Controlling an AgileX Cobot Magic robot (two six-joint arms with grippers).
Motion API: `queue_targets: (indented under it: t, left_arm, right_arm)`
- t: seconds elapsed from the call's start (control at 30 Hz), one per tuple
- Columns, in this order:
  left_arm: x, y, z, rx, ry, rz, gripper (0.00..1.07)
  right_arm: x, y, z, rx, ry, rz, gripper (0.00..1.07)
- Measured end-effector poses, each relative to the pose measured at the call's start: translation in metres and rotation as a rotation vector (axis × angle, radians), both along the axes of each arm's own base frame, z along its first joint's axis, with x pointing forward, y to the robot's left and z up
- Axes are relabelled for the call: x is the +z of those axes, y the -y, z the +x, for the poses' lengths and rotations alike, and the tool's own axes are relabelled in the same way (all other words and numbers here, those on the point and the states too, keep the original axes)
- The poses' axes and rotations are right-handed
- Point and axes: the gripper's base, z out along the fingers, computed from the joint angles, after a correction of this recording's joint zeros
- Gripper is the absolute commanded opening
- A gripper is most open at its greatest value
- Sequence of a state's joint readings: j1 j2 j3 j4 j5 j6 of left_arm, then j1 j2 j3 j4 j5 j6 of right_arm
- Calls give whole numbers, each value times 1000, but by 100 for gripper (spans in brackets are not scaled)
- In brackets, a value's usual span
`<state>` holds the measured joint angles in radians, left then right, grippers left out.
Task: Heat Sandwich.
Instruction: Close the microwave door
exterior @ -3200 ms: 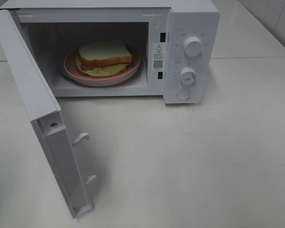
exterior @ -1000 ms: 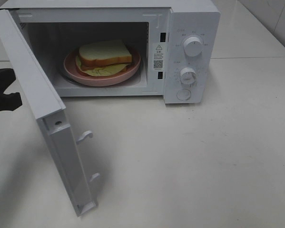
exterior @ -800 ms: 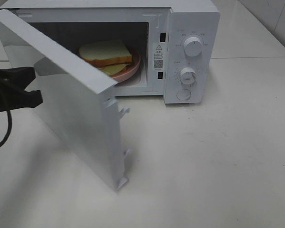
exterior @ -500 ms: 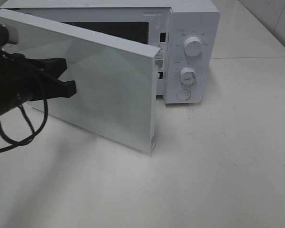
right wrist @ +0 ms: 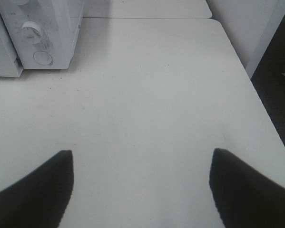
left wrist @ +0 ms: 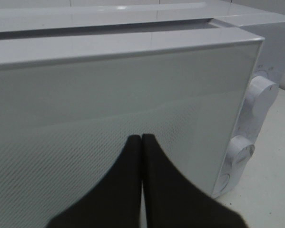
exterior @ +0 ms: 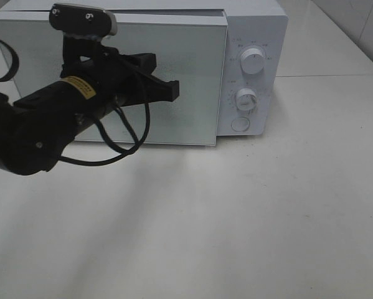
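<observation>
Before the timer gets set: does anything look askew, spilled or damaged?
Only the microwave door: a thin gap shows along its top edge in the left wrist view, so it may not be fully latched. The shut left gripper is at its front. Nothing looks spilled or damaged.

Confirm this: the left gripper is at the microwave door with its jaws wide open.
Wrong on the jaws. The left gripper is at the microwave door, but its jaws are shut, pressed together. The left wrist view shows it.
</observation>
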<state>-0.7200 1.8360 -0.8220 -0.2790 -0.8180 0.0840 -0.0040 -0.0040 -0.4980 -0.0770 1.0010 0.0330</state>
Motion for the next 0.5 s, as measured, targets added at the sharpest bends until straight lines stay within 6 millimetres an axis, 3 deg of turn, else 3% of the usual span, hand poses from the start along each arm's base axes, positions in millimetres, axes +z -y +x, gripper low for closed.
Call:
queue_targets:
  t: [0.5]
  left_arm:
    - [-5, 34, 29, -11, -15, 0, 0]
  right_arm:
    - [0, 0, 0, 0, 0, 0, 76]
